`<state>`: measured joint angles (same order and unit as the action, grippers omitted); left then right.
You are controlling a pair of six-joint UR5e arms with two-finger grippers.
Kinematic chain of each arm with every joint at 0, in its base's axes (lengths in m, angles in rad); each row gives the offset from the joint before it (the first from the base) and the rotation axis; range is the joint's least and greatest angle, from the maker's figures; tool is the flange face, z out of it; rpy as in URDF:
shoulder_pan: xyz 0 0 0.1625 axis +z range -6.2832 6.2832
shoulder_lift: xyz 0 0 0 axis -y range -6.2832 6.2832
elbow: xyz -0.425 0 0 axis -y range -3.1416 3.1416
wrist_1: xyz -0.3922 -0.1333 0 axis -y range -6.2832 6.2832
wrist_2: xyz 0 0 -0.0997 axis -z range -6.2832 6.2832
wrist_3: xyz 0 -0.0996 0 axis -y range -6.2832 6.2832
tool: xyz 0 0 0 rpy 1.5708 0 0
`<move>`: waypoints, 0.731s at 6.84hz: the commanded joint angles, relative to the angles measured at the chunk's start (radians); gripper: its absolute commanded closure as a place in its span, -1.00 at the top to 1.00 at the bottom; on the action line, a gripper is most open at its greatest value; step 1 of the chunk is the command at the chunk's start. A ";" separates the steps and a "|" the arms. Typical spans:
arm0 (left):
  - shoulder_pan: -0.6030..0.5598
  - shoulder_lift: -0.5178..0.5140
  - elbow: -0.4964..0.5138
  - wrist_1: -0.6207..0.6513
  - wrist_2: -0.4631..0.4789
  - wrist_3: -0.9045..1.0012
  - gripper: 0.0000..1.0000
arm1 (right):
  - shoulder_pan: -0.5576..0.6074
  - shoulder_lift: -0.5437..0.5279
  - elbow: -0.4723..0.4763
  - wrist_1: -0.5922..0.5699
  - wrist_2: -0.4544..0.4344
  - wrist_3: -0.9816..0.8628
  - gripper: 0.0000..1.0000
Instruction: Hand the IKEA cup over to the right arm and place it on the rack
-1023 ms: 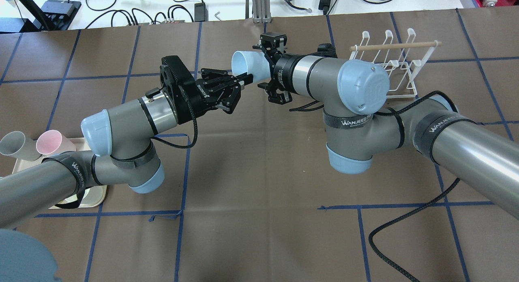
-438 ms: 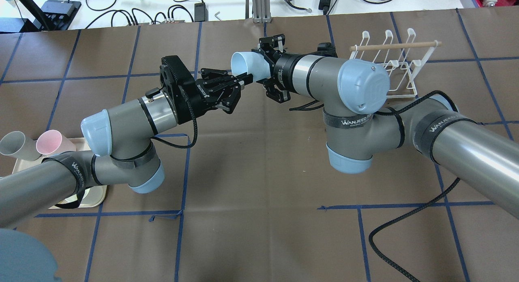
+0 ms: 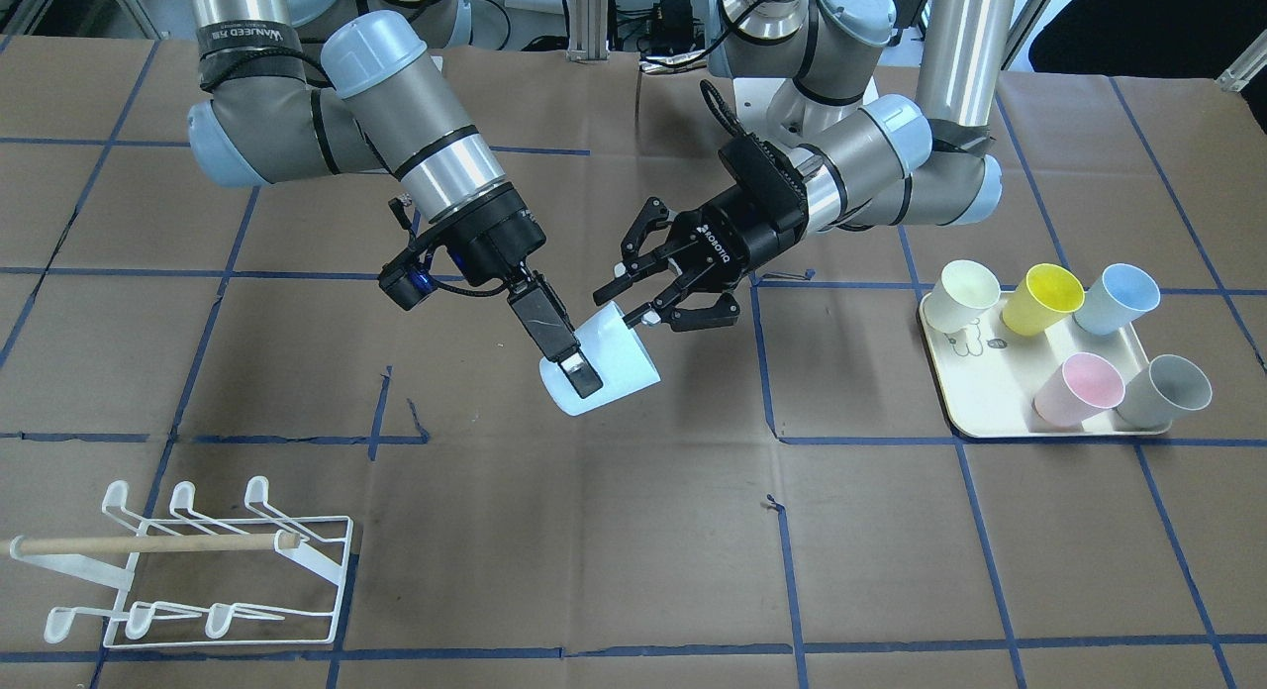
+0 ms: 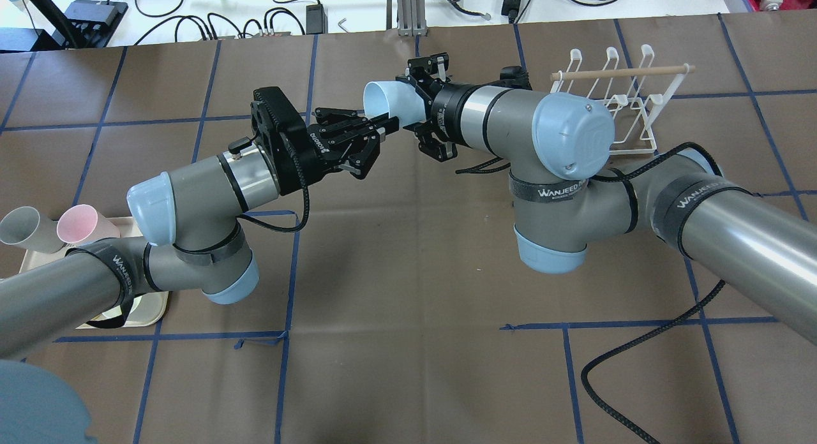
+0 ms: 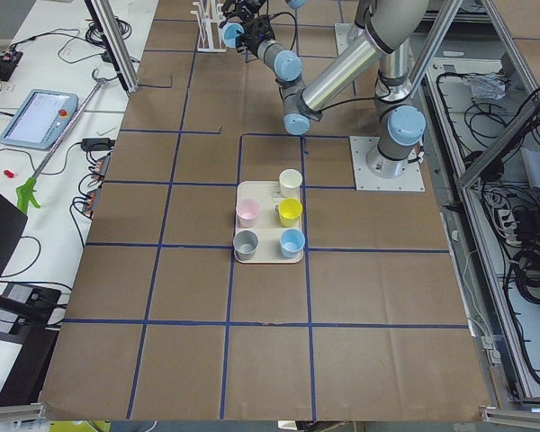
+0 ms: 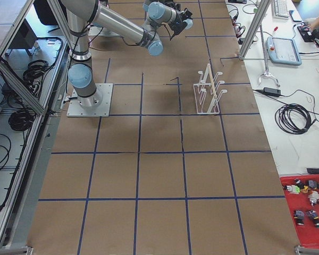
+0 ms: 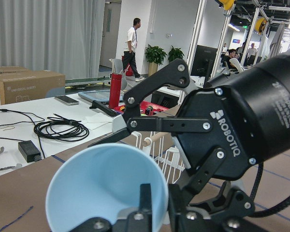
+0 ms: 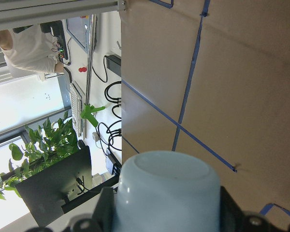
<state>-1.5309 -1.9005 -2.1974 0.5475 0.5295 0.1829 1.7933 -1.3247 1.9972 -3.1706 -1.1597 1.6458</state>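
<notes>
From the operators' side of the brown paper-covered table [image 3: 633, 570], a pale blue plastic cup [image 3: 624, 362] hangs in mid-air above its middle. It is tilted on its side and held near its closed end.

The left gripper [image 3: 626, 316], black with white lettering, has its jaws just opening around the cup's rim. The left wrist view shows one fingertip inside the mouth and the other outside.

The right gripper [image 3: 592, 370], at the end of the silver-grey right arm [image 3: 396, 95], has its jaws closed across the cup's body near the closed end. One long black finger [image 3: 554, 338] lies flat along the side facing me.

The white wire rack with its pale wooden dowel [image 3: 148, 543] stands on the table well apart from the cup, off to the robot's right.

On the opposite side sits a cream rectangular tray [image 3: 990, 387]. It carries a cream cup [image 3: 965, 293], a yellow cup [image 3: 1039, 298], a light blue cup [image 3: 1114, 298], a pink cup [image 3: 1077, 387] and a grey cup [image 3: 1163, 390].
</notes>
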 commanded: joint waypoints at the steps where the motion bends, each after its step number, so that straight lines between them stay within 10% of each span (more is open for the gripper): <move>1: 0.000 0.003 0.001 0.000 -0.002 -0.031 0.95 | 0.000 -0.002 0.000 0.000 0.000 0.000 -0.19; 5: 0.205 0.041 -0.008 0.006 -0.079 -0.037 0.96 | -0.024 0.025 -0.058 0.004 0.000 -0.008 -0.38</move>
<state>-1.4066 -1.8692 -2.2051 0.5539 0.4962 0.1470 1.7814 -1.3129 1.9699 -3.1707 -1.1590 1.6403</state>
